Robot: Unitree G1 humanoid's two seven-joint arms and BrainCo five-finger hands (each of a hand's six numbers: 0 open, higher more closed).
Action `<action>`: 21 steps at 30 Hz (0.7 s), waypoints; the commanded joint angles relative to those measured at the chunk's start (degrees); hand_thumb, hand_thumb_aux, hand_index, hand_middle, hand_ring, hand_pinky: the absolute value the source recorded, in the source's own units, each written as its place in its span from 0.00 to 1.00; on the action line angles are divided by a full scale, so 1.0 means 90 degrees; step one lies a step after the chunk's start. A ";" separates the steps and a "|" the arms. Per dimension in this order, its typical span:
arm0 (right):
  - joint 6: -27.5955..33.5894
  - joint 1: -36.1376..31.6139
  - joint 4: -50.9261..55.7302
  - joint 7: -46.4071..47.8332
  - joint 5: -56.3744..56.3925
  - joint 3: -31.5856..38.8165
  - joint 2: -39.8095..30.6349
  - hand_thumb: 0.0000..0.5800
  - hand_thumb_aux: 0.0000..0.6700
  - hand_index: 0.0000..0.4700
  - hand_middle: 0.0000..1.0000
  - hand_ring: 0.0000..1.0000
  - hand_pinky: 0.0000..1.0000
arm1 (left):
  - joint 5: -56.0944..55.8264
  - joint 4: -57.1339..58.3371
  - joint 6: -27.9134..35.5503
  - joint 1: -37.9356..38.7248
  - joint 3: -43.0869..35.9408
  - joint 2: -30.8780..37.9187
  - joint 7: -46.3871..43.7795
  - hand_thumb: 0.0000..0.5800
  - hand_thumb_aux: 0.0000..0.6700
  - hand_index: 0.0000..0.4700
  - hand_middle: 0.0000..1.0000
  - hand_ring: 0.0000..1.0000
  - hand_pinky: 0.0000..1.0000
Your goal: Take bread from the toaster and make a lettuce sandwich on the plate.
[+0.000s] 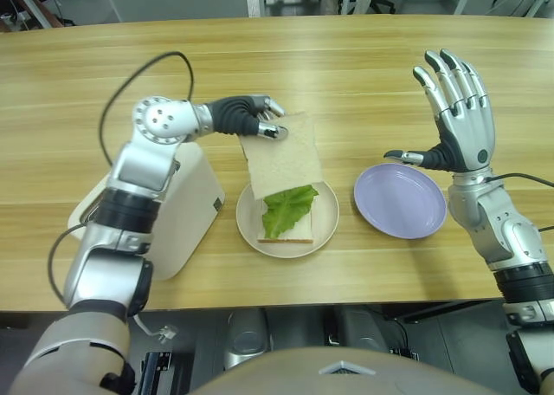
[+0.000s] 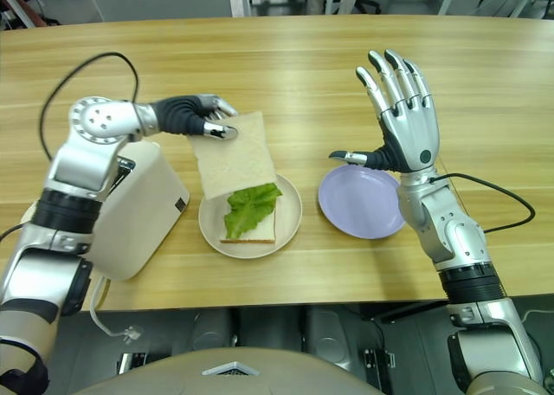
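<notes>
Wooden table [image 1: 346, 57], near its front edge: a bread slice [image 1: 281, 157] is pinched by the left hand [image 1: 247, 116] and tilted over the lettuce [image 1: 286, 206] on the plate [image 1: 329, 229], seemingly for capping. The right hand [image 1: 459, 109] is held spread and empty.

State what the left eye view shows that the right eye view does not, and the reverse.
Left eye: more light wooden table left of the cream toaster. Right eye: the full bend of the black cable beside the right forearm. Both: left hand holding a pale bread slice over green lettuce on the round beige plate; open right hand by the lilac plate.
</notes>
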 commanded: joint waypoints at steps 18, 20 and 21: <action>-0.0104 0.0126 -0.0093 0.0229 0.0078 0.0015 0.0271 0.00 0.00 0.00 0.00 0.00 0.00 | 0.1754 0.3956 -0.2706 -0.0598 -0.0910 -0.1013 0.0400 1.00 1.00 0.98 1.00 1.00 1.00; -0.0117 0.0120 -0.0089 0.0247 0.0078 0.0035 0.0298 0.00 0.00 0.00 0.00 0.00 0.00 | 0.2041 0.4105 -0.2893 -0.0659 -0.0995 -0.1024 0.0834 1.00 1.00 0.98 0.62 0.62 0.62; -0.0123 0.0122 -0.0087 0.0253 0.0079 0.0036 0.0303 0.00 0.00 0.00 0.00 0.00 0.00 | 0.2184 0.4168 -0.2968 -0.0697 -0.1051 -0.1023 0.1015 1.00 1.00 0.98 0.11 0.11 0.11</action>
